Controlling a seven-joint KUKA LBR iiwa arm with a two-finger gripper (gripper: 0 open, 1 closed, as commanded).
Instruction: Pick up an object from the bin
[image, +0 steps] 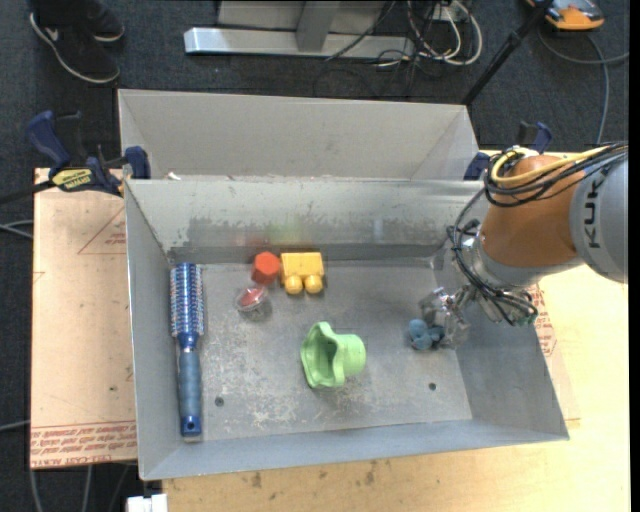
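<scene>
My gripper (441, 318) hangs low at the bin's right side, under the orange wrist cover. A small blue-grey thing (421, 335) lies on the floor right at its fingertips, touching or nearly touching them. Whether the fingers enclose it is hidden. A green cup-shaped piece (331, 355) lies on its side in the middle of the bin, to the left of the gripper.
A blue hairbrush (186, 340) lies along the left wall. Near the back wall sit a red piece (265, 266), a yellow block with two knobs (302, 271) and a small clear-and-red thing (252, 300). The front right floor is bare.
</scene>
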